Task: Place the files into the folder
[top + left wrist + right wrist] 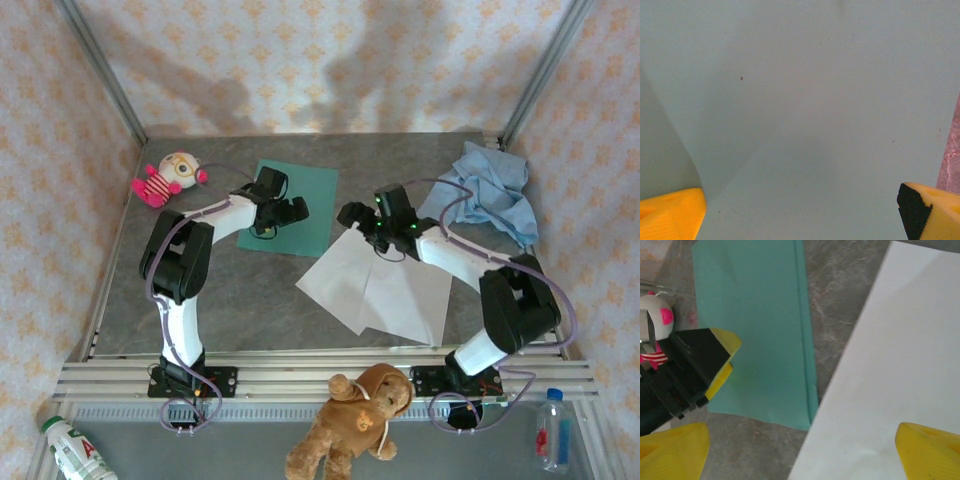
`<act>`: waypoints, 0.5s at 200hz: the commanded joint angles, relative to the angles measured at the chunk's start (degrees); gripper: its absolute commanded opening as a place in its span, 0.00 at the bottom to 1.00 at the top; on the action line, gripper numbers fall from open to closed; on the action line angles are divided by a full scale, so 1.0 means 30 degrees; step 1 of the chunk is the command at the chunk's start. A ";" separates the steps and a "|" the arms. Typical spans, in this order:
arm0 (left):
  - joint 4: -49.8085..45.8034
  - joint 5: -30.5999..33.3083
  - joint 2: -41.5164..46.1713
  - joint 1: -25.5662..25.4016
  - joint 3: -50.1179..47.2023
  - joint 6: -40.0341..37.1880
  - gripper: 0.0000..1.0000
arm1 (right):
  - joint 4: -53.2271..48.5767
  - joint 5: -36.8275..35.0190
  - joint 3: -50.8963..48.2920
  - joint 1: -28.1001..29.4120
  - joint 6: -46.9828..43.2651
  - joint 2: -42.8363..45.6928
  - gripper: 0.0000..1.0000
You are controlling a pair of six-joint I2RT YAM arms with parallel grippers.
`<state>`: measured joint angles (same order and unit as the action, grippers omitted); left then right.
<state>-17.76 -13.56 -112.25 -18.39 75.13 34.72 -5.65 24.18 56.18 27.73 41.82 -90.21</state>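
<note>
The teal-green folder (305, 195) lies flat on the grey table, left of centre toward the back. My left gripper (277, 213) hovers open over its left part; in the left wrist view the folder (805, 100) spreads under the gripper (800, 220) with nothing between the yellow fingertips (670, 215). Two white files (385, 285) lie overlapped in front of and right of the folder, their far corner close to its near right corner. My right gripper (362, 228) stands open over that corner. The right wrist view has the files (890, 390), the folder (755, 335) and my right gripper (800, 460) straddling the paper's edge.
A pink striped doll (165, 180) lies at the back left, a crumpled light blue cloth (490, 190) at the back right. A brown teddy bear (355, 415) and two bottles (70, 450) (553, 430) sit beyond the near rail. The left arm's gripper (695, 365) is close to my right one.
</note>
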 commanded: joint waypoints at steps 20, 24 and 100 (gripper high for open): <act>-0.4713 0.1823 0.2659 0.0091 0.2357 0.0238 1.00 | -0.0681 0.1060 0.3440 0.0618 -0.0055 -0.3178 0.93; -0.4863 0.2036 0.2850 0.0152 0.2404 0.0219 1.00 | -0.0729 0.1111 0.3779 0.0630 -0.0104 -0.3559 0.93; -0.4288 0.0923 0.4864 0.3740 -0.0408 -0.0492 1.00 | -0.2390 0.2187 0.9767 0.0734 -0.0628 -0.9258 0.88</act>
<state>-29.12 -9.28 -97.12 -10.39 76.69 34.89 -8.93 29.82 80.51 29.65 41.58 -115.02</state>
